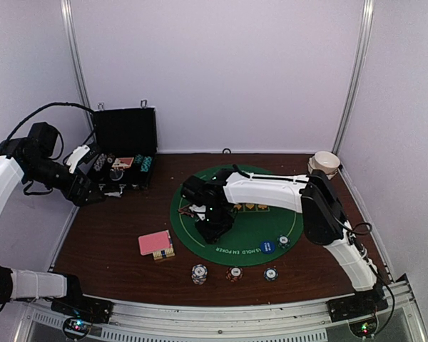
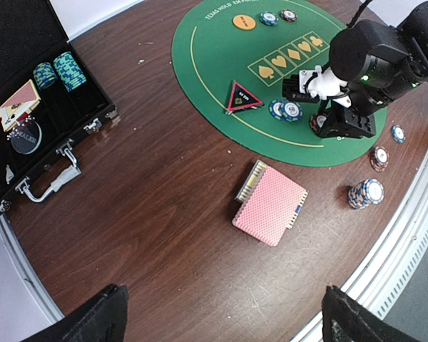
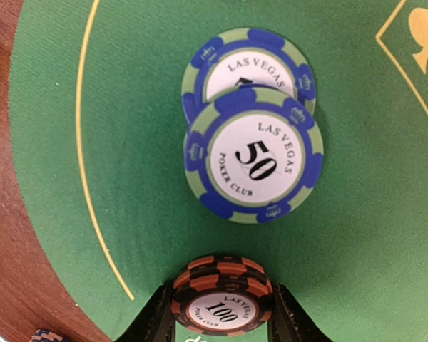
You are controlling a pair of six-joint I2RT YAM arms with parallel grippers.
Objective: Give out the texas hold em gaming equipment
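Where white walls (image 1: 214, 71) enclose the brown bench (image 1: 107, 242), a green mat (image 1: 285, 228) lies; open case (image 2: 14, 28) holds teal chips (image 2: 65, 70); cards (image 2: 271, 206) beside mat; right end effector (image 3: 221, 313) grips 100-chips (image 3: 221, 274) on mat; left end effector (image 2: 225, 317) gapes.

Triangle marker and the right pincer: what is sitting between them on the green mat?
Two overlapping blue 50 chips lie between the triangle marker and the right pincer, which grips a 100 chip. The left wrist view shows it.
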